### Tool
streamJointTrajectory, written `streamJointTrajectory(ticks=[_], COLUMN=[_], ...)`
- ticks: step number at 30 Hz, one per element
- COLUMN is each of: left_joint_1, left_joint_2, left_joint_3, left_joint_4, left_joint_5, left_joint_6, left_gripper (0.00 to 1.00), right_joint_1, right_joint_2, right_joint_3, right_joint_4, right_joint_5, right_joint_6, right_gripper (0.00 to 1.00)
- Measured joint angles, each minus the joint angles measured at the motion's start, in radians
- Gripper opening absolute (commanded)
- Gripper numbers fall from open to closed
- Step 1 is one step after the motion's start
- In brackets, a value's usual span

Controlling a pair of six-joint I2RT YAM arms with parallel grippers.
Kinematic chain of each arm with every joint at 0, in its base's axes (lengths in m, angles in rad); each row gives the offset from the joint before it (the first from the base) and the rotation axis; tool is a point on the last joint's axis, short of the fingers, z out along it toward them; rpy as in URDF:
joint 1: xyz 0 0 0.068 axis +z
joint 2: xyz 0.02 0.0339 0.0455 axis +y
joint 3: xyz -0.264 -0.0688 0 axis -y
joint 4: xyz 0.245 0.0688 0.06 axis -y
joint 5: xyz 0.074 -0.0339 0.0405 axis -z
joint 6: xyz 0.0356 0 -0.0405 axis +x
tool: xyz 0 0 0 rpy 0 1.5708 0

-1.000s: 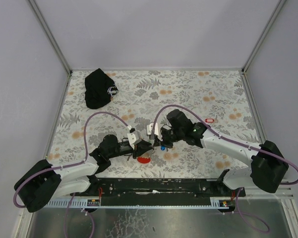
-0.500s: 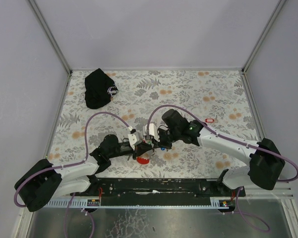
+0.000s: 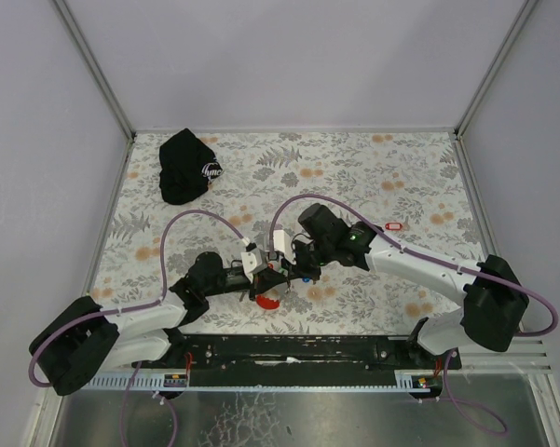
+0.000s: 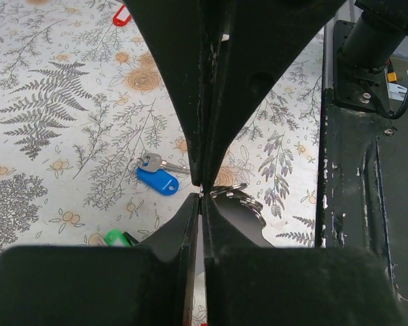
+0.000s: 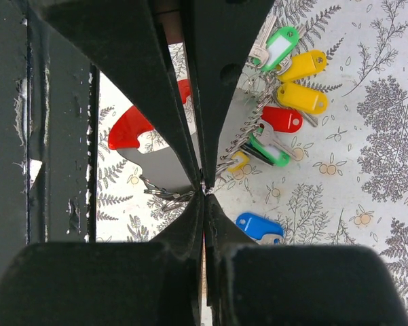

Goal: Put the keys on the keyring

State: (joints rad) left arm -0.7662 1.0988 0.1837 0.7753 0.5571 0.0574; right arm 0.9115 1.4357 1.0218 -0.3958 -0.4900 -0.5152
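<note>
Since a second earlier, the right gripper [image 3: 294, 269] had shifted left to meet the left gripper [image 3: 273, 277], whose parted jaws had closed.
Both claws were clenched, tips together, at the keyring [image 5: 164, 195] near the front edge of the flowered table [image 3: 373, 177]. Whether either one pinched the thin wire could not be told. In the right wrist view the right gripper [image 5: 204, 187] sat against the rings, which joined a red rounded piece [image 5: 130, 130] and a grey bar [image 5: 164, 168]. A cluster of keys [image 5: 288, 95] with green, yellow and red tags lay just beside it, and a blue-tagged key [image 5: 258, 227] lay apart. In the left wrist view the left gripper [image 4: 201, 193] touched the rings. A black cap [image 3: 186, 166] and a lone red tag [image 3: 395, 225] lay well away.
</note>
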Motion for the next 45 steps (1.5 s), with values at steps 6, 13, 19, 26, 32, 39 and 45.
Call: streamJointTrajectory(ticks=[6, 13, 19, 26, 32, 39, 45], left_joint_1=[0.003, 0.002, 0.001, 0.001, 0.001, 0.001, 0.001], left_joint_2=[0.012, 0.008, -0.011, -0.031, -0.035, -0.046, -0.049], left_joint_3=[0.0, 0.0, -0.024, -0.055, -0.063, -0.063, -0.063], left_joint_4=[0.013, 0.013, 0.034, 0.076, 0.092, 0.092, 0.088], left_joint_5=[0.013, 0.003, -0.031, -0.073, -0.1, -0.133, -0.143], left_joint_6=[-0.002, -0.008, -0.025, -0.051, -0.066, -0.073, -0.073], left_gripper=[0.0, 0.0, 0.0, 0.0, 0.0, 0.0, 0.0], right_joint_1=[0.0, 0.004, 0.016, 0.017, 0.014, -0.003, -0.04], right_joint_2=[0.002, -0.007, -0.111, -0.194, -0.152, -0.021, 0.093], right_joint_3=[0.008, 0.007, -0.024, -0.061, -0.124, -0.152, -0.152], right_joint_4=[-0.015, -0.009, 0.047, 0.092, 0.117, 0.169, 0.217], right_joint_5=[0.0, 0.02, 0.125, 0.336, 0.468, 0.536, 0.54], right_joint_6=[0.011, 0.042, 0.141, 0.348, 0.515, 0.631, 0.647], right_gripper=[0.05, 0.32, 0.36, 0.37, 0.37, 0.36, 0.33])
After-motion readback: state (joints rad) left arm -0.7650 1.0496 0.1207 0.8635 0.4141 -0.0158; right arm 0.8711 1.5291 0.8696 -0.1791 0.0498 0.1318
